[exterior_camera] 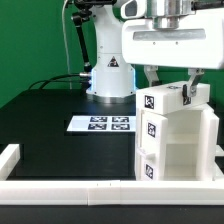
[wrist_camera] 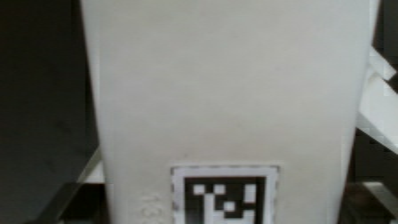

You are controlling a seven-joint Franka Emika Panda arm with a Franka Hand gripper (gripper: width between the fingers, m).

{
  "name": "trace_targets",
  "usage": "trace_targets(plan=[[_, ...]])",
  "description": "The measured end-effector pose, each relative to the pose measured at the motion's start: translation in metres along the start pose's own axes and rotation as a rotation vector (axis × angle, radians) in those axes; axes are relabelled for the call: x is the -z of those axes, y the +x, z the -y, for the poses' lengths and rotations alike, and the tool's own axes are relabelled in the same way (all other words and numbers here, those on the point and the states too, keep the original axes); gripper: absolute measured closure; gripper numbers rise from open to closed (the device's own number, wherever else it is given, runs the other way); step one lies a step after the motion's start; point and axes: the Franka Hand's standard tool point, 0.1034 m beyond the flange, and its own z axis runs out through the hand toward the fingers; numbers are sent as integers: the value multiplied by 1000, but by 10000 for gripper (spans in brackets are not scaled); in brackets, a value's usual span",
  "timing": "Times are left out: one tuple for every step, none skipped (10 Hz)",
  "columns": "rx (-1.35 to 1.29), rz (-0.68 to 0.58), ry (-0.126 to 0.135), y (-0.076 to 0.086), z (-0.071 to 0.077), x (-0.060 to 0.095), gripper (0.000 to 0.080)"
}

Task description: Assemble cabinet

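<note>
The white cabinet body (exterior_camera: 178, 145), bearing black-and-white tags, stands upright at the front of the exterior view's right. A smaller white tagged panel (exterior_camera: 163, 99) sits on top of it. My gripper (exterior_camera: 170, 88) reaches straight down over it, with one finger on each side of the panel and touching it. In the wrist view this panel (wrist_camera: 222, 90) fills almost the whole picture, with its tag (wrist_camera: 228, 196) at one edge. The fingertips barely show there.
The marker board (exterior_camera: 101, 124) lies on the black table left of the cabinet. The robot base (exterior_camera: 108, 75) stands at the back. White border rails run along the front edge (exterior_camera: 80, 187) and the left edge (exterior_camera: 9, 156).
</note>
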Motion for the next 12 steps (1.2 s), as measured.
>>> trace_targets(plan=[[-88,3,-1,0,0,0,243],[-184,6,-2,0,-1,0,243],[-325,6,-4,-2,-2,0,243],[-453,2,-5,-3,-2,1,243],[-565,3,-3,-4,-2,1,243],[-663,4,-2,-4,-2,1,243],[-721,6,0,-4,-3,0,243],[-794,12,1,-4,-3,1,243],[-834,15,-4,-4,-4,0,243],[-846,20,-3,-4,-4,1,243],[-915,30,-3,-4,-4,1,243],[-964,39,-6,-4,-5,1,243]])
